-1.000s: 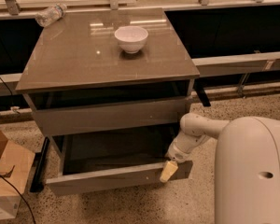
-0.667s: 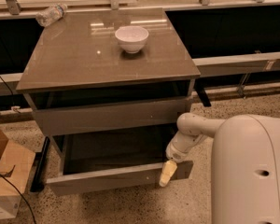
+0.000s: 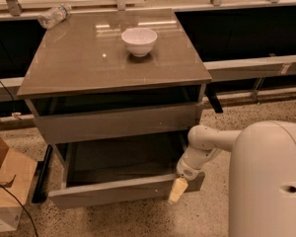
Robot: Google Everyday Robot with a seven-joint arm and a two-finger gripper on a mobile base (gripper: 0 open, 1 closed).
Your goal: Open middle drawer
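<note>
The middle drawer stands well out, its front edge touching the end effector; how far that is closed, I cannot tell. Best to pull straight and level, so the drawer does not skew.

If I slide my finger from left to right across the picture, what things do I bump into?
Cardboard box → plastic bottle → white bowl → gripper, low in front of the cabinet → robot's big white body.
</note>
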